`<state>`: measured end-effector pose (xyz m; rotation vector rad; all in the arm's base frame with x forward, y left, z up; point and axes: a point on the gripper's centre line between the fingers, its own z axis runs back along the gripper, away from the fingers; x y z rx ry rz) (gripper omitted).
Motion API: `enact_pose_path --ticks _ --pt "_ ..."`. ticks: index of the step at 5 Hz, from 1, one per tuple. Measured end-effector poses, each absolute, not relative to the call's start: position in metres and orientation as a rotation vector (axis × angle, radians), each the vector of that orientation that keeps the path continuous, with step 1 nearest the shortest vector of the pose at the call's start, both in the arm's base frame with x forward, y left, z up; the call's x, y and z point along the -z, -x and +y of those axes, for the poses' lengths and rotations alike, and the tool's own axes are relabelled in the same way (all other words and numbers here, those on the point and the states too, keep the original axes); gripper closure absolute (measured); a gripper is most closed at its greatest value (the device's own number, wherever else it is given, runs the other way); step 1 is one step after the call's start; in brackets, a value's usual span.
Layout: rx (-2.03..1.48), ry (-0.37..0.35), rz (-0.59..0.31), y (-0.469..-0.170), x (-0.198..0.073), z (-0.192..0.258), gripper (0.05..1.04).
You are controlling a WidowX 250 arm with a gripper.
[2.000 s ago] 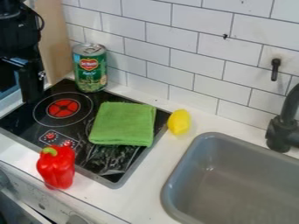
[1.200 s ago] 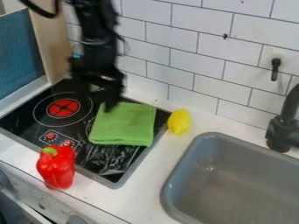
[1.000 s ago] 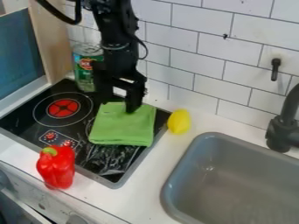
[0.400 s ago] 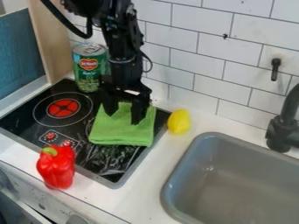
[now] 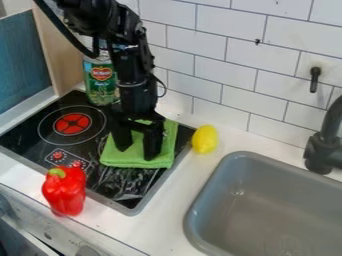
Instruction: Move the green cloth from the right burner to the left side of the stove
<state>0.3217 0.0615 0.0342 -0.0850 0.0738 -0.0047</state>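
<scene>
The black gripper [image 5: 139,152] hangs over the folded green cloth [image 5: 133,159], its two fingers spread apart and their tips down at the cloth's front half. Whether they press into it I cannot tell. The cloth lies on the right part of the black stove top [image 5: 70,144]. Behind the gripper and to its left stands a green can [image 5: 101,85], its top partly hidden by the arm. A yellow lemon-like piece [image 5: 205,139] lies on the counter just right of the cloth. At the front left is a red bell pepper [image 5: 65,192].
A grey sink [image 5: 200,197] is set into the white counter [image 5: 167,220] at the right, with a black faucet [image 5: 324,150] behind it. White tiled wall [image 5: 227,80] runs along the back, and a wooden panel [image 5: 59,50] stands at the left.
The gripper has come from the upper left across to the cloth, then moved down and toward the front over it. The cloth's front edge has shifted slightly. The other objects stay put.
</scene>
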Motion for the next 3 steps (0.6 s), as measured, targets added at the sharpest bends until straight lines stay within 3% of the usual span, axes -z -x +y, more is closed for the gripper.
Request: enact_pose_path --ticks 2,3 --pt "0.008 0.024 0.132 -0.319 -0.031 0.098 0.083" --pt "-0.046 -0.024 0.175 -0.300 -0.033 0.137 0.083"
